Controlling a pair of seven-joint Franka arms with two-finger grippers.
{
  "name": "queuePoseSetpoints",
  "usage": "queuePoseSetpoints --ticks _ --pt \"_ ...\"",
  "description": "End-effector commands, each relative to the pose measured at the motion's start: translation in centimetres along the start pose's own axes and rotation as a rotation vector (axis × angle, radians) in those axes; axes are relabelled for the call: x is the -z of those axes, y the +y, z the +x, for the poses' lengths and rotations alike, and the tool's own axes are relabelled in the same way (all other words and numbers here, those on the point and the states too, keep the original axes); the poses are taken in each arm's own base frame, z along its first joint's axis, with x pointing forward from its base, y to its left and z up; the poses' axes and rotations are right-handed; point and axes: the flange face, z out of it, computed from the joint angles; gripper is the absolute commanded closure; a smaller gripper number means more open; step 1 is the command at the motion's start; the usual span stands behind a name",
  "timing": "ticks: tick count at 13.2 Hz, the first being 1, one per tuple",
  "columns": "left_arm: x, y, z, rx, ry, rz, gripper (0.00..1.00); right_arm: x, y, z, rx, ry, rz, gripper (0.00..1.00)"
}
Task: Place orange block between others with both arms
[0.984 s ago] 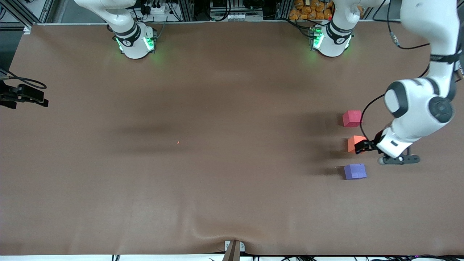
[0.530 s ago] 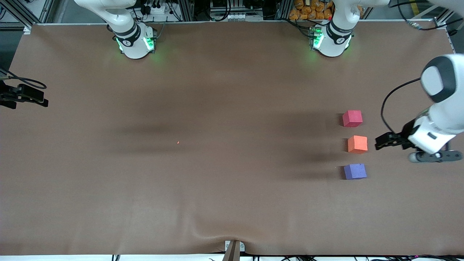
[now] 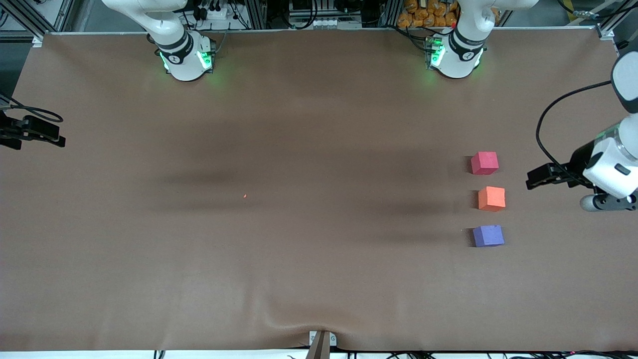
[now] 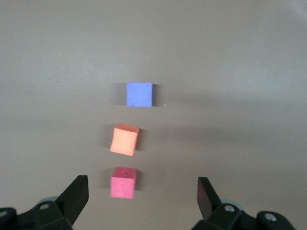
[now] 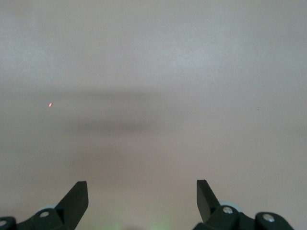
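The orange block (image 3: 491, 198) (image 4: 124, 140) rests on the brown table, in a row between the pinkish-red cube (image 3: 484, 163) (image 4: 123, 182) and the purple-blue cube (image 3: 488, 236) (image 4: 139, 94). The purple-blue one lies nearest the front camera. My left gripper (image 3: 532, 180) (image 4: 142, 190) hangs open and empty over bare table, off the row toward the left arm's end. My right gripper (image 3: 57, 137) (image 5: 142, 189) waits open and empty at the right arm's end of the table, over bare cloth.
A tiny orange speck (image 3: 244, 196) (image 5: 50, 104) lies mid-table. The two arm bases (image 3: 185, 57) (image 3: 456, 55) stand with green lights along the table's edge farthest from the front camera. The cloth has a wrinkle (image 3: 279, 321) near the front edge, by a bracket (image 3: 321, 341).
My left gripper has drawn back from the orange block toward the left arm's end of the table. The three cubes and the right arm have stayed where they were.
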Motion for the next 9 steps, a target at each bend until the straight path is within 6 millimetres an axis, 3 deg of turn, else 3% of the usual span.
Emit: queuePoseSetpoints --ticks 1,2,5,8,9 --pt "4.4 2.0 -4.0 0.068 -0.031 0.019 0.0 0.6 0.5 -0.1 -0.006 0.0 -0.017 0.0" --pt "5.6 1.6 -5.7 0.074 -0.045 0.033 0.0 0.6 0.5 -0.1 -0.006 0.0 -0.017 0.0" --pt "8.8 -2.3 -10.1 0.096 -0.062 0.034 0.0 0.6 0.5 -0.1 -0.007 0.0 -0.018 0.0" --pt "9.8 -3.2 -11.1 0.088 -0.071 0.074 0.0 0.6 0.5 -0.1 -0.005 0.0 -0.018 0.0" --pt "9.6 -2.6 -11.2 0.041 -0.088 0.08 0.0 0.6 0.5 -0.1 -0.007 0.0 -0.018 0.0"
